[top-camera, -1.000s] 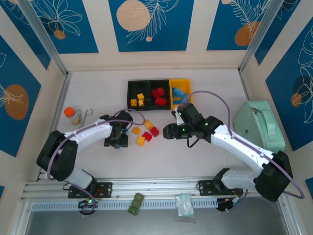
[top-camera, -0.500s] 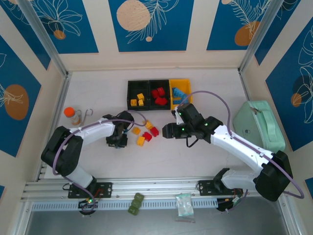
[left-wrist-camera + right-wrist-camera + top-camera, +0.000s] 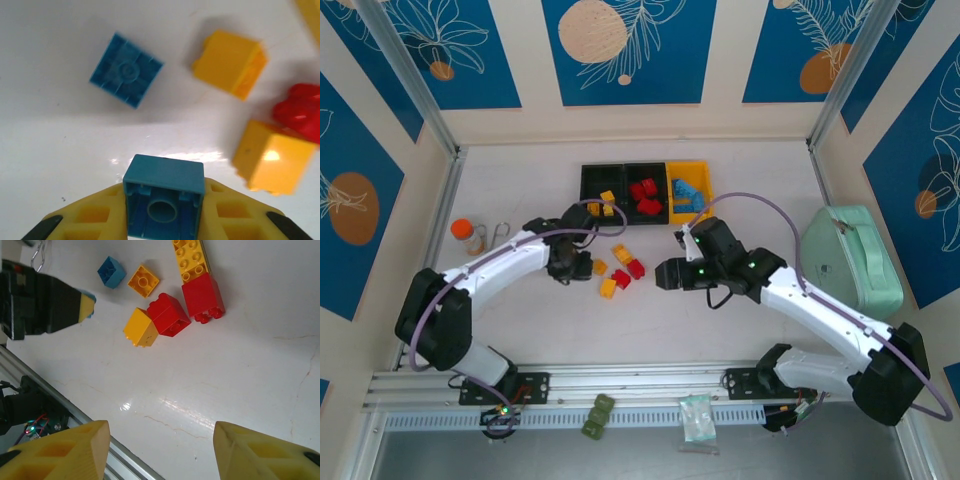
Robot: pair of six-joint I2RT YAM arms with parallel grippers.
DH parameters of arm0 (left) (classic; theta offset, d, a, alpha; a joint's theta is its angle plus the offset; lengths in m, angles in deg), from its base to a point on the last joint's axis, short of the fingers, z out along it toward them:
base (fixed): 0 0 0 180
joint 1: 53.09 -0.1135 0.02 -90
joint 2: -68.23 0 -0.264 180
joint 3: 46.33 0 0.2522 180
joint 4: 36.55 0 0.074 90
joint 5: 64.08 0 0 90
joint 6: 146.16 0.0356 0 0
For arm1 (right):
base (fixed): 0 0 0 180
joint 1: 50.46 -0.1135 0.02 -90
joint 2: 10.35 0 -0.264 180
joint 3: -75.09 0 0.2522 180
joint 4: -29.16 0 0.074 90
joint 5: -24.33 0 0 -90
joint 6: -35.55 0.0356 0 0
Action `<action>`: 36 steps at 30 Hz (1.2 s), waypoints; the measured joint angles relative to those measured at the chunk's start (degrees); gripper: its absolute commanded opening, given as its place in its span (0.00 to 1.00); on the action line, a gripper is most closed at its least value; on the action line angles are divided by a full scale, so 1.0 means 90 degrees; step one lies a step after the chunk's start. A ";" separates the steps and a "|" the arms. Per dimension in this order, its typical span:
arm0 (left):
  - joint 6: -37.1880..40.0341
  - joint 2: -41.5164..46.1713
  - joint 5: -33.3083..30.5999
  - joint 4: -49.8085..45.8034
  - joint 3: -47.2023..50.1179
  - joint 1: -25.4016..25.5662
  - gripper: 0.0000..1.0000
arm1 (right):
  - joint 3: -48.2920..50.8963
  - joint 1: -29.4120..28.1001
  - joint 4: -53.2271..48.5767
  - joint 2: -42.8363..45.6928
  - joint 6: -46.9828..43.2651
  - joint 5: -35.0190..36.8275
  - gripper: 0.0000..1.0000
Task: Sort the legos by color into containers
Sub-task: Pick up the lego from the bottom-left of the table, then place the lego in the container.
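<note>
My left gripper [image 3: 165,216] is shut on a light blue lego [image 3: 165,176], held just above the table. A second blue lego [image 3: 126,70] lies loose beyond it, with yellow legos [image 3: 230,63] and a red one [image 3: 300,107] to its right. From above, the left gripper [image 3: 570,264] sits left of the loose yellow [image 3: 609,288] and red [image 3: 636,268] legos. My right gripper [image 3: 157,450] is open over bare table, right of that pile [image 3: 665,272]. The containers stand in a row at the back: black with yellow legos [image 3: 590,188], black with red [image 3: 630,180], yellow with blue [image 3: 698,172].
An orange-capped bottle [image 3: 468,236] and metal scissors-like tongs stand at the left. A large mint-green case [image 3: 850,255] fills the right side. Olive-green blocks [image 3: 597,415] and a clear packet [image 3: 698,417] lie on the near rail.
My left gripper has shut on the blue lego and moved back and to the right with it. The right gripper shifted slightly and stays open.
</note>
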 measured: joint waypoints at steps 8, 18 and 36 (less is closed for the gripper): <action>-0.0017 -0.1076 0.0097 -0.0165 -0.1943 0.0481 0.23 | 0.0393 0.0699 -0.0313 0.1071 0.0141 0.0325 0.58; 0.0007 -0.3410 0.0155 -0.0563 -0.5095 0.0984 0.22 | 0.0777 0.1554 -0.0913 0.2164 0.0333 0.0593 0.59; 0.0172 -0.6416 0.0355 -0.1297 -0.9469 0.1022 0.27 | 0.1207 0.2334 -0.1139 0.2480 0.0381 0.0223 0.59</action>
